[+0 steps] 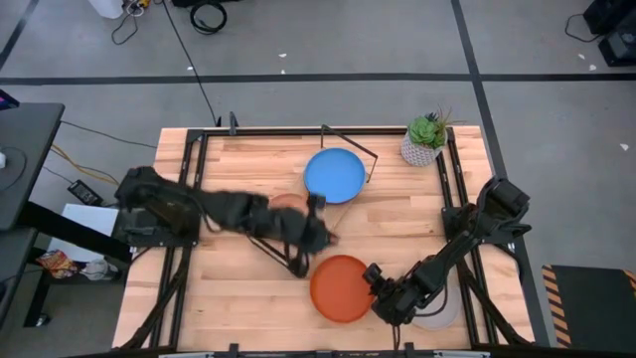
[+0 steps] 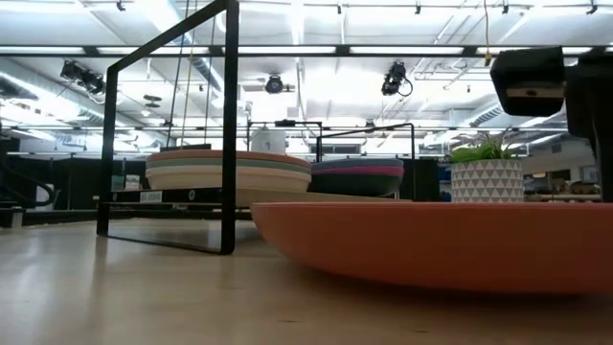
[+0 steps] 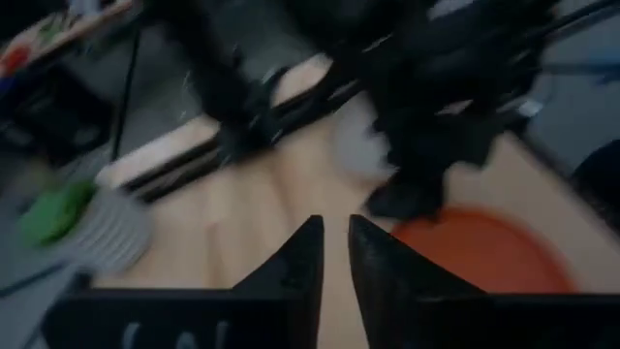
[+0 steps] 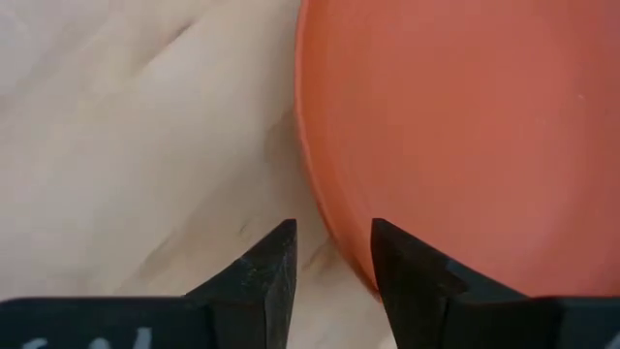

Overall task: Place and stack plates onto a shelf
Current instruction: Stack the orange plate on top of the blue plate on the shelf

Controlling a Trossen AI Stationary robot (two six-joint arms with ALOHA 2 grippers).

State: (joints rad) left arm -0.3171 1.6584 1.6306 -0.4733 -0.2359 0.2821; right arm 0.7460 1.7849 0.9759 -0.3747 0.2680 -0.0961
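Note:
An orange plate [image 1: 341,288] lies flat on the table near its near edge and fills the foreground of the low view [image 2: 431,244]. My right gripper [image 1: 383,298] is low at its right rim, open by a narrow gap [image 4: 332,260], with the rim [image 4: 339,247] running in between the fingers. A blue plate [image 1: 335,175] tops one stack on the shelf [image 2: 192,204]; a second stack [image 2: 230,171] stands beside it. A grey plate [image 1: 439,310] lies under my right arm. My left gripper [image 1: 320,234], its fingers almost together [image 3: 335,233], hovers between shelf and orange plate and holds nothing. My right gripper has one finger [image 4: 407,276] over the orange plate's right rim [image 4: 351,262] and the other over the bare table, coming down steeply from the table's right. Whether either finger touches the rim I cannot tell. The plate lies flat on the table.
A green plant in a white pot [image 1: 424,141] stands at the far right corner of the table. The shelf's black wire frame [image 2: 228,125] rises near the table's middle. Bare wood [image 1: 238,288] lies left of the orange plate.

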